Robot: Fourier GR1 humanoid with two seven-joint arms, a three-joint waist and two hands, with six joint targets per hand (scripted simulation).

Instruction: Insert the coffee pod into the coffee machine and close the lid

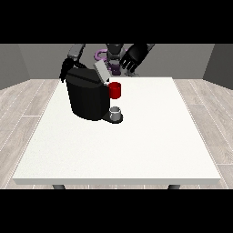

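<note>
Pod: we cannot pick out a coffee pod for certain; the only candidate we see is a small red cylinder [115, 90] at the machine's front top, just under the raised lid, and we cannot tell whether it is the pod or the brew head.
Table [136, 150]: the largest thing we see, white, with most of its top bare from the centre toward 6 o'clock.
Machine [86, 98]: black and boxy, standing on the table at about 10 o'clock from the table's centre.
Lid [102, 71]: grey, tilted up and open at the machine's top, toward 12 o'clock.
Hand at the view's right [132, 57]: we see it raised above the table's far edge at 12 o'clock, fingers spread and hanging down, holding nothing, well apart from the machine.
Hand at the view's left [66, 72]: it sits at the machine's upper back corner, about 11 o'clock; we cannot tell how its fingers lie.
Cup [116, 112]: small and grey, on the machine's base, directly below the red cylinder at 6 o'clock from it.
</note>
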